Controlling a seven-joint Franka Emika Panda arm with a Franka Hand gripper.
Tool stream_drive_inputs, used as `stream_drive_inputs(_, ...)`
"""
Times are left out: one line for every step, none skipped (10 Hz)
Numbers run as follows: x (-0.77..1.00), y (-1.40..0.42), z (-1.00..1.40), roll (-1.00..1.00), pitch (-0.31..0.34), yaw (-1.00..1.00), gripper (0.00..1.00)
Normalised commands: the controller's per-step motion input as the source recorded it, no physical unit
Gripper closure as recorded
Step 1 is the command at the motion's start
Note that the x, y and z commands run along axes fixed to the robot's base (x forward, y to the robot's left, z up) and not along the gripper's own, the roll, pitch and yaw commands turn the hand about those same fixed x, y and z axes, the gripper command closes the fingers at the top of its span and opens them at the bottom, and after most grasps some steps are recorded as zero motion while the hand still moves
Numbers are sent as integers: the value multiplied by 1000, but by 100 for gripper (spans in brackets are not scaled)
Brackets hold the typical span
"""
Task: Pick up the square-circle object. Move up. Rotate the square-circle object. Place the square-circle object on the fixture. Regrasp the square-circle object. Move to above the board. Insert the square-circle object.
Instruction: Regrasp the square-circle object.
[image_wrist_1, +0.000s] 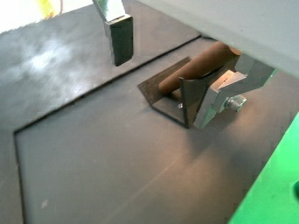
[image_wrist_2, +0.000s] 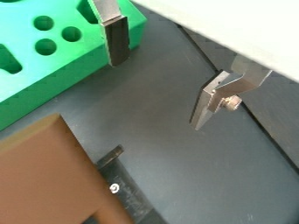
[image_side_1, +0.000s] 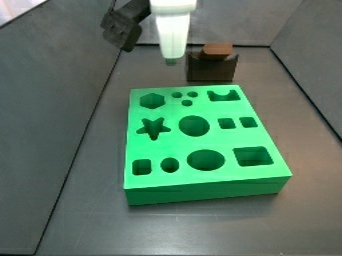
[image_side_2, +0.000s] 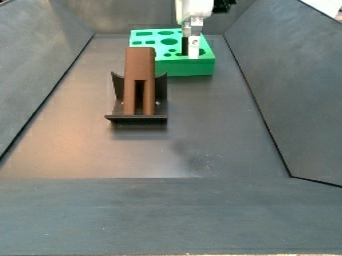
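The brown square-circle object (image_side_2: 134, 68) stands in the dark fixture (image_side_2: 136, 108), apart from the gripper; both also show in a wrist view, the object (image_wrist_1: 201, 63) resting in the fixture (image_wrist_1: 167, 96). The green board (image_side_1: 201, 140) with shaped holes lies beyond the fixture on the floor. My gripper (image_side_2: 195, 47) hangs open by the board's edge nearest the fixture, to one side of the fixture. Between the silver fingers (image_wrist_2: 115, 39) only dark floor shows. Seen from the side, the gripper (image_side_1: 171, 42) is just left of the fixture (image_side_1: 211, 68).
Dark sloping walls (image_side_2: 267, 90) enclose the floor on both sides. A raised floor panel edge (image_wrist_1: 82, 96) runs past the fixture. The board's corner (image_wrist_2: 47, 52) lies close beside one finger.
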Motion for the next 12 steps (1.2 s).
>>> stream_drive_inputs(-41,3,5,257,104,-397,0)
stream_drive_inputs(-30,-1,15,165,159,-240,0)
stream_drive_inputs(1000,-1,11,83,268,-175,0)
stream_drive_inputs(1000,-1,8,61,276,-109,0)
stream_drive_inputs(1000,-6,-15,51,303,-29,0)
stream_drive_inputs(1000,-11,-5,28,292,27,0)
stream_drive_inputs(1000,-13,-1,16,283,46,0)
stream_drive_inputs(1000,-14,-3,-9,262,69,0)
stream_drive_inputs(1000,-14,0,-24,243,75,0)
stream_drive_inputs(1000,-16,1,-28,225,79,0)
stream_drive_inputs(1000,-16,0,-29,217,80,0)
stream_drive_inputs(1000,-17,1,-21,200,76,0)
